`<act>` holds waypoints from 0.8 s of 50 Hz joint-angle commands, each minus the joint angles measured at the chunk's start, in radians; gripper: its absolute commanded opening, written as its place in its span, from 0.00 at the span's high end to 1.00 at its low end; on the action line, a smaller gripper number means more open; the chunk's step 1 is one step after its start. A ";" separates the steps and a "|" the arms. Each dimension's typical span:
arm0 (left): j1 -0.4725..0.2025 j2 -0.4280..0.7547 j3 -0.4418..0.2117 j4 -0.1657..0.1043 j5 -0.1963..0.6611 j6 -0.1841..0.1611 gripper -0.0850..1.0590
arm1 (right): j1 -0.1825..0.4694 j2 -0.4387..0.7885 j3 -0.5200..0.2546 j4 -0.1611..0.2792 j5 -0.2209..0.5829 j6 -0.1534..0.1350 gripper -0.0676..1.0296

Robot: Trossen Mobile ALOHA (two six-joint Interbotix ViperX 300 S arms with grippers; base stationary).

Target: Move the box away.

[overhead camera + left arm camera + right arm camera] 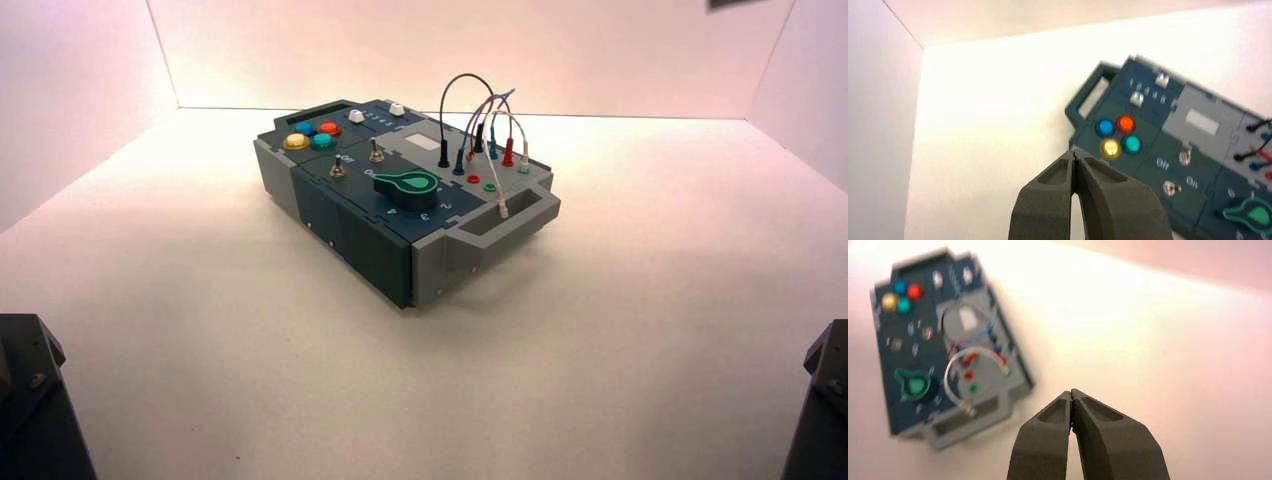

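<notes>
The box (370, 235) stands turned on the white table, a little left of the middle. It is grey and dark blue, with a grey end handle (505, 222) at the near right, four round coloured buttons (311, 136), two toggle switches (376, 152), a green knob (412, 184) and looping wires (480, 120). My left gripper (1075, 155) is shut and empty, held off the box short of its yellow button (1110, 147). My right gripper (1071, 392) is shut and empty, held off the table to the right of the box (928, 405).
White walls close the table at the back and on both sides. The dark bases of my arms show at the lower left (35, 410) and lower right (822, 405) corners of the high view. Bare table (650, 300) lies around the box.
</notes>
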 commanded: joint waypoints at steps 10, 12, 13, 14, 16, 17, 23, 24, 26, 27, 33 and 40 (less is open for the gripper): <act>-0.003 0.216 -0.224 0.000 0.265 0.015 0.95 | 0.009 0.207 -0.172 0.067 0.161 0.002 0.96; -0.003 0.241 -0.236 0.000 0.276 0.021 0.95 | 0.012 0.233 -0.190 0.074 0.184 0.000 0.96; -0.003 0.250 -0.239 0.000 0.278 0.023 0.95 | 0.014 0.239 -0.195 0.074 0.190 0.000 0.96; -0.003 0.272 -0.247 0.000 0.278 0.032 0.95 | 0.018 0.252 -0.202 0.075 0.199 0.000 0.96; -0.003 0.295 -0.255 0.002 0.275 0.041 0.95 | 0.029 0.275 -0.215 0.075 0.219 0.000 0.96; -0.003 0.310 -0.259 0.000 0.272 0.051 0.95 | 0.035 0.285 -0.219 0.075 0.227 -0.002 0.96; -0.003 0.393 -0.281 0.002 0.230 0.087 0.95 | 0.110 0.350 -0.235 0.080 0.252 -0.002 0.96; -0.003 0.405 -0.284 0.000 0.221 0.091 0.95 | 0.129 0.360 -0.236 0.081 0.253 -0.002 0.96; -0.003 0.436 -0.291 0.000 0.201 0.100 0.95 | 0.178 0.387 -0.239 0.084 0.252 -0.002 0.96; -0.003 0.446 -0.293 0.000 0.195 0.103 0.95 | 0.196 0.396 -0.241 0.086 0.253 -0.002 0.96; -0.003 0.506 -0.316 0.002 0.166 0.115 0.95 | 0.273 0.445 -0.255 0.103 0.245 -0.002 0.96; -0.003 0.565 -0.339 0.005 0.140 0.124 0.95 | 0.351 0.503 -0.278 0.109 0.233 -0.003 0.96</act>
